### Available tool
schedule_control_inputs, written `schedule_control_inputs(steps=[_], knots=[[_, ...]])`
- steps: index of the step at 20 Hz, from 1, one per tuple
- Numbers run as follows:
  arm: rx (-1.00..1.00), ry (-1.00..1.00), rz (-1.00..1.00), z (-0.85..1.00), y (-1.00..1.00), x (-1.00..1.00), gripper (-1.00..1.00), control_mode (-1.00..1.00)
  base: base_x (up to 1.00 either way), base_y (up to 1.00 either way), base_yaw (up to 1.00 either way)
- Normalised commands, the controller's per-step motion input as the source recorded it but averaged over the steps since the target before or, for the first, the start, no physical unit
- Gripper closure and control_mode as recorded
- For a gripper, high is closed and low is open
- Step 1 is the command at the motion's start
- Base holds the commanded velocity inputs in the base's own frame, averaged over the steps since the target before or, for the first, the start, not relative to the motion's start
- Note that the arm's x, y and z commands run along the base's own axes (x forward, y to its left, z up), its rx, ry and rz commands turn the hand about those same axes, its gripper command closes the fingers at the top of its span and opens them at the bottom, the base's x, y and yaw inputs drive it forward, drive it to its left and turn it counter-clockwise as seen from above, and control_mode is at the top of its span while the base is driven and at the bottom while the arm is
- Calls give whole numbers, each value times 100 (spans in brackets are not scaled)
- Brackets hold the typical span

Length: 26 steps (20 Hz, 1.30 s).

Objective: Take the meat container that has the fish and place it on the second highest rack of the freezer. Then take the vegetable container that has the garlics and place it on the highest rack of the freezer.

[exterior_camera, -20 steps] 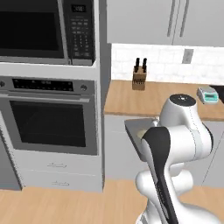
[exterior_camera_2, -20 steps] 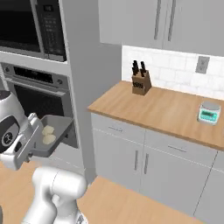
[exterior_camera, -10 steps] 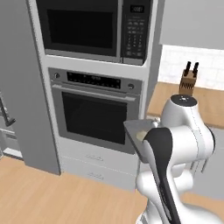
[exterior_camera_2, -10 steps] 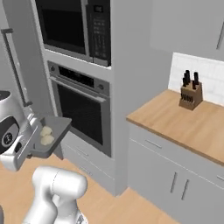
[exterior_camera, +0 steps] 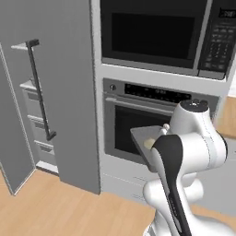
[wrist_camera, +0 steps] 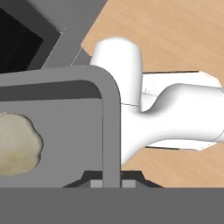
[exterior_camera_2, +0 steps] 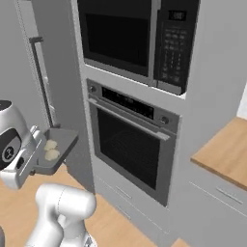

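- the vegetable container (exterior_camera_2: 57,153), a dark-grey straight-walled tray, rides in the air in front of the oven (exterior_camera_2: 130,144), off toward its freezer-side edge.
- the gripper (wrist_camera: 111,178) is clamped on the tray's near wall; in the hand view the rim runs straight down between the two dark tips, so the jaws are closed on the wall itself, not under the tray.
- holding it by one edge leaves the rest of the tray sticking out away from the hand, presumably so it can be slid forward onto a rack.
- the tray sits close to level, which keeps the garlics (exterior_camera_2: 50,149) from rolling; the two pale bulbs lie side by side on its floor, and one bulb shows large in the hand view.
- the freezer (exterior_camera: 50,92) stands just left of the oven, its door swung open with the long dark bar handle (exterior_camera: 40,87) on the closed door beside it; white shelves and grey drawers show in the gap.
- judging by the garlics being carried, this looks like the second half of the task, with the highest rack the goal; the tray hangs well below that shelf, so a lift and a turn toward the opening seem needed.
- risk: an edge grip could let the tray droop or clip the open door.
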Motion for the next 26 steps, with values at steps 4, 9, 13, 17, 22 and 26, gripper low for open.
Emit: schedule_control_inputs(steps=[4,9,13,17,22,26], knots=[[0,0,0,0,0,0,100,100,84,100,17],[0,0,0,0,0,0,100,100,93,100,3],[0,0,0,0,0,0,100,100,91,100,-3],[0,0,0,0,0,0,100,100,76,100,-9],[0,0,0,0,0,0,100,100,70,96,-23],[0,0,0,0,0,0,100,100,55,57,-27]])
